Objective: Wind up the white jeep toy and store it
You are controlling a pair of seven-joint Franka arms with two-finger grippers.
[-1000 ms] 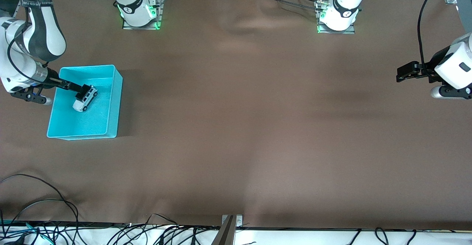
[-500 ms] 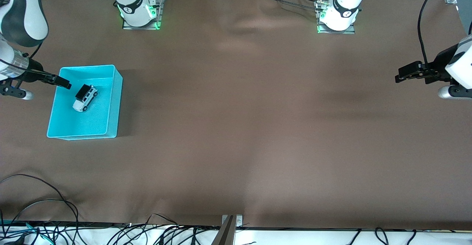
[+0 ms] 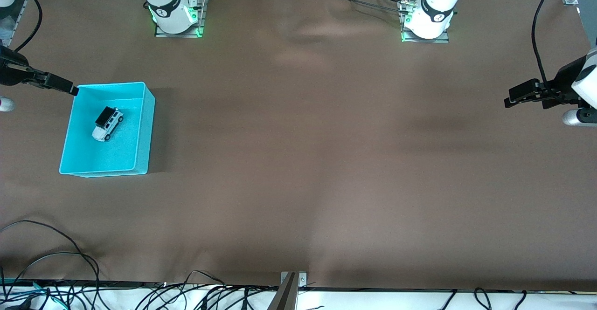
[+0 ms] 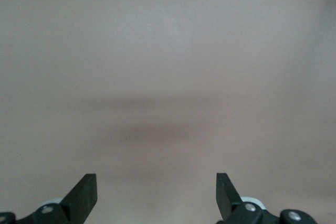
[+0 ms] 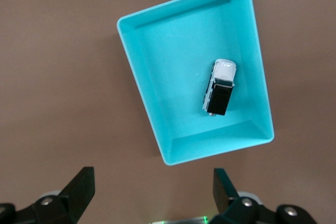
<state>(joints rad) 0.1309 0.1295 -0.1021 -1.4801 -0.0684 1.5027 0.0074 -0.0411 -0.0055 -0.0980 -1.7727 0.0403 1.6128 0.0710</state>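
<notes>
The white jeep toy (image 3: 107, 124), black-roofed, stands on its wheels inside the cyan bin (image 3: 116, 154) at the right arm's end of the table. In the right wrist view the jeep (image 5: 220, 87) rests on the bin's floor (image 5: 173, 77), apart from the fingers. My right gripper (image 3: 70, 89) hangs open and empty over the cloth just outside the bin's corner nearest the robots; its jaws (image 5: 152, 179) stand wide. Over bare cloth at the left arm's end, my left gripper (image 3: 511, 100) waits open, nothing between its fingers (image 4: 156, 182).
A brown cloth (image 3: 298, 161) covers the table, with a wrinkle between the two arm bases (image 3: 175, 14) (image 3: 426, 18). Loose cables (image 3: 46, 254) and a metal bracket (image 3: 291, 279) lie along the edge nearest the front camera.
My right gripper has pulled away from the jeep, out of the bin and toward the table's end. The jeep stays where it was in the bin. The left gripper has barely shifted.
</notes>
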